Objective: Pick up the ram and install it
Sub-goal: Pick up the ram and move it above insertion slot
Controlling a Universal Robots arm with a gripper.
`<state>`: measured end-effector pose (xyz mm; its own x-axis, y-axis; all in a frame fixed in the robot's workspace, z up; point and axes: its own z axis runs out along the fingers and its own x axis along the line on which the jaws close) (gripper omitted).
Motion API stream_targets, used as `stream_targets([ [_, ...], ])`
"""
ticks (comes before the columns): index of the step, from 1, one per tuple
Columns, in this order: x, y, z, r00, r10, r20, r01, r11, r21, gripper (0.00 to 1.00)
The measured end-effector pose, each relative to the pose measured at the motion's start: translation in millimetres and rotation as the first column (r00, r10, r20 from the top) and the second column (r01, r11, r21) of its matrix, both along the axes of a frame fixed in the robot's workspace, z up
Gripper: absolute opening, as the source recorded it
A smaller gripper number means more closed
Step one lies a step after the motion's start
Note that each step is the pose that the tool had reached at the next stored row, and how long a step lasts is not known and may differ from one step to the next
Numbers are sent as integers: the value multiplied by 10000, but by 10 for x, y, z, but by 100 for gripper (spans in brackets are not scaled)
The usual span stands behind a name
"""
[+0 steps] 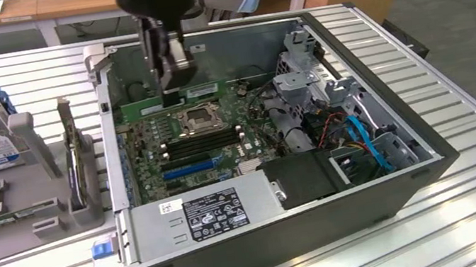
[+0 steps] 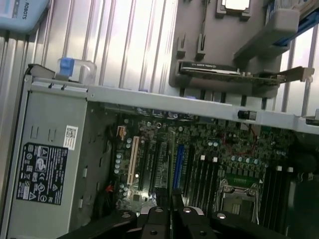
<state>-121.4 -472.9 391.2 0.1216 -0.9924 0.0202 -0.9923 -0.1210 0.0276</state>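
The gripper (image 1: 172,79) is clenched on the ram (image 1: 198,92). The 2 fingers pinch the stick's upper edge and the green board with its white label hangs beneath them, inside the open computer case (image 1: 330,233). It sits above the motherboard (image 1: 146,130) and does not appear to be touching it.

The relation that matters is between the held ram and the memory slots (image 1: 203,143).

- **Long axis:** in the exterior view the stick runs across from that view's left to its right. The dark slots run much the same way, so stick and slots look roughly parallel, and I judge that little or no turning is needed.
- **Direction:** the slots lie below the gripper and off to one side. The processor socket (image 1: 200,118) sits between the hanging stick and the slots as seen from outside. Some of that offset may only be height above the board.

In the wrist view the ram (image 2: 172,186) shows edge-on as a thin line running out from between the fingertips of the gripper (image 2: 172,218). It lies in line with the rows of slots. The blue expansion slot (image 2: 178,164) lies just beside that line, and the dark memory slots (image 2: 202,174) lie further out toward the socket (image 2: 239,191). I cannot tell which exact slot the stick is over.

The ram is not yet seated. The power supply (image 1: 203,214) lies well apart from the gripper, beyond the slots.
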Motion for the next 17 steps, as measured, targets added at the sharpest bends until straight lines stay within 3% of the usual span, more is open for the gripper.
stream_targets([
  [7, 259, 0, 0, 9999, 116, 0, -116, 9999, 0, 13],
  [12, 267, 2, 0, 9999, 130, 0, -130, 9999, 1, 13],
  [17, 268, 149, 0, 9999, 129, 0, -129, 9999, 0, 13],
])
